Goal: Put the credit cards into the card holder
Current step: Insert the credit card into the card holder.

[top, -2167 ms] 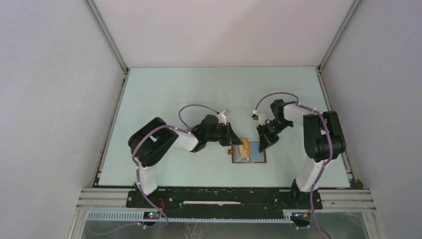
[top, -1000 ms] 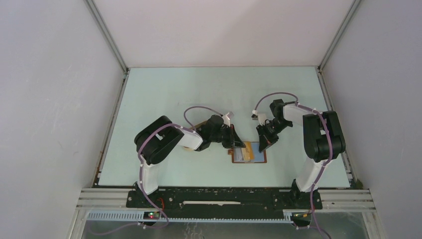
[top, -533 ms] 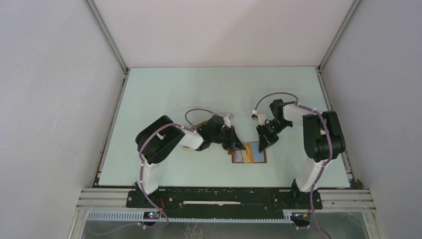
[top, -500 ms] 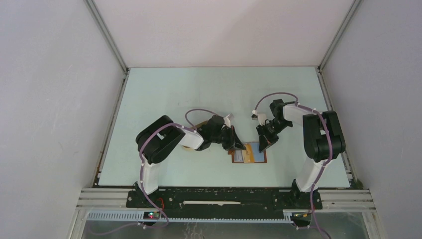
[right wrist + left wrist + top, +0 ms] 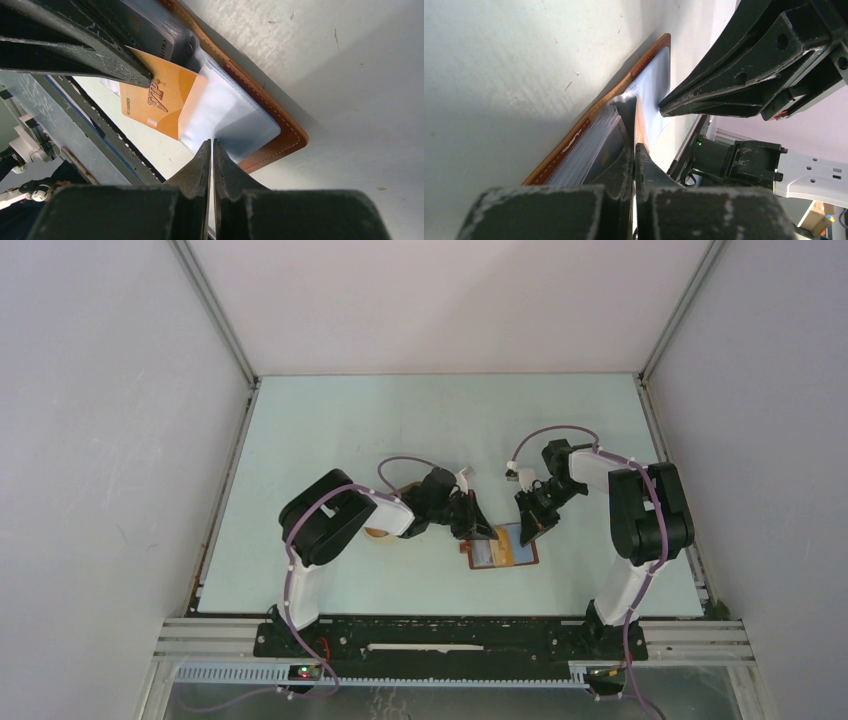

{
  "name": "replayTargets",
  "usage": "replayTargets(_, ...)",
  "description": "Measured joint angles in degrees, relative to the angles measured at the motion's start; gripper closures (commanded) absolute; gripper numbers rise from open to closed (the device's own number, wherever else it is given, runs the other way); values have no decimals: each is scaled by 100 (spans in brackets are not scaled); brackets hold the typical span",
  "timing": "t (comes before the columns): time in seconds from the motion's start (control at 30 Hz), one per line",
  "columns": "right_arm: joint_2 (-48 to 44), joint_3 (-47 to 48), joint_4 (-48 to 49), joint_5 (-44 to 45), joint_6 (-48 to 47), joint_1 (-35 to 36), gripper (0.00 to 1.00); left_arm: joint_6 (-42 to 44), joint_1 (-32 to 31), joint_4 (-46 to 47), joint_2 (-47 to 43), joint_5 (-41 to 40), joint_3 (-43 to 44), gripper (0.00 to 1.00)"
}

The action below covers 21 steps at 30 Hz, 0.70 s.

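One card holder (image 5: pixel 508 554), one orange card (image 5: pixel 160 100), two end effectors (image 5: pixel 487 534) (image 5: pixel 527 531).

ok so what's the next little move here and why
Probably ease the left gripper a little toward the right gripper, pushing the orange card deeper into the clear pocket of the card holder. Only the card's leading edge looks tucked in and most of it is outside. The right jaws appear to pinch the pocket's edge, steadying it.

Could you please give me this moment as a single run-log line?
Phase: card insertion | left gripper shut on orange card | card partly in clear pocket | right gripper shut on pocket edge | card holder open on table
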Motion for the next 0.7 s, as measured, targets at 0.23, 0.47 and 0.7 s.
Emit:
replayTargets(0.23, 0, 0, 2, 22, 13, 0, 90, 13, 0, -48, 33, 17, 63, 100)
replayTargets(0.47, 0, 0, 4, 20, 15, 4, 88, 22, 0, -90, 125, 24, 203, 100)
replayTargets(0.7, -2, 2, 4, -50, 28, -31, 86, 9, 0, -9, 177, 35, 232, 100)
